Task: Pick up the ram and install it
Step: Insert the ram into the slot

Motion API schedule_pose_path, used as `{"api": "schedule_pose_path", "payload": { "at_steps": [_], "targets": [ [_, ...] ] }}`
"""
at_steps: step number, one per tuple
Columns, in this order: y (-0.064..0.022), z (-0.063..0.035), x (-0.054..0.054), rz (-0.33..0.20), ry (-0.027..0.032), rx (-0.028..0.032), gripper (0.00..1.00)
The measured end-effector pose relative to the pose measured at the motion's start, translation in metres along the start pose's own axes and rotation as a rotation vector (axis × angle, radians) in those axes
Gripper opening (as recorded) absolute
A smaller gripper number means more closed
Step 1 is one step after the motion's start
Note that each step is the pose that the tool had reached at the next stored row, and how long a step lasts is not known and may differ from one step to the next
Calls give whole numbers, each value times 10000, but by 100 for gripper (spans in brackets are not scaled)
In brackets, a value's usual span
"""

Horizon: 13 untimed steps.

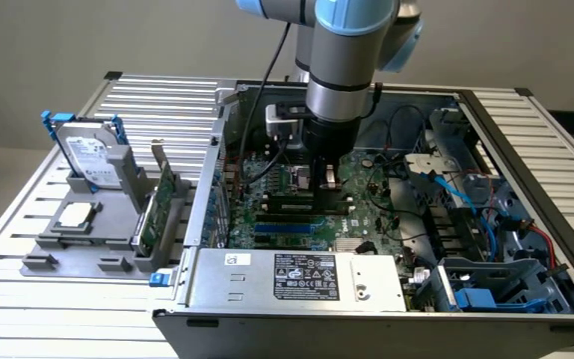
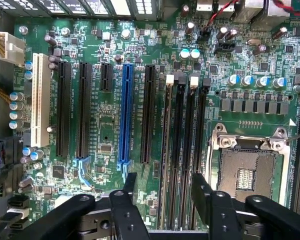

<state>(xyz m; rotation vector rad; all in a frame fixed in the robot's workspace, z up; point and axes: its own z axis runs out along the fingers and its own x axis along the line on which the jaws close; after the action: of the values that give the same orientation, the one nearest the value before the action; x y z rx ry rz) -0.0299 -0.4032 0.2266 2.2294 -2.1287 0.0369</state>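
Exterior view, scene: An open desktop computer case lies on a slatted metal worktop, its green motherboard exposed.
Exterior view, arm: The robot arm reaches straight down into the case, its jaws low over the middle of the board, at the long slots.
Exterior view, power supply: A silver power supply with a printed label sits along the near edge of the case.
Exterior view, holder: Outside the case, on the exterior view's left, a grey holder carries an upright hard drive, a processor chip lying flat and a green expansion card standing on edge.
Wrist view, jaws: Spread wide and gripping nothing, they straddle the first of the black memory slots.
Wrist view, ram: The ram appears edge-on as a thin strip standing in the memory slot nearest the expansion slots. It is midway between the jaws and touches neither. Whether its latches are closed cannot be told.
Wrist view, board: A blue expansion slot runs among black ones, with a white slot beyond. The bare processor socket lies on the other side of the memory slots.
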Motion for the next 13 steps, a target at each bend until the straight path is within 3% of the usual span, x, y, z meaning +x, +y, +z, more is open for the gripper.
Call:
{"api": "schedule_pose_path", "payload": {
  "at_steps": [1,10,12,13],
  "targets": [
    [6,-32,2,0,0,-6,57],
    [24,-215,16,1,-4,-101,57],
    [25,-242,18,1,-5,-111,55],
    [25,-243,18,1,-7,-112,48]
  ]
}}
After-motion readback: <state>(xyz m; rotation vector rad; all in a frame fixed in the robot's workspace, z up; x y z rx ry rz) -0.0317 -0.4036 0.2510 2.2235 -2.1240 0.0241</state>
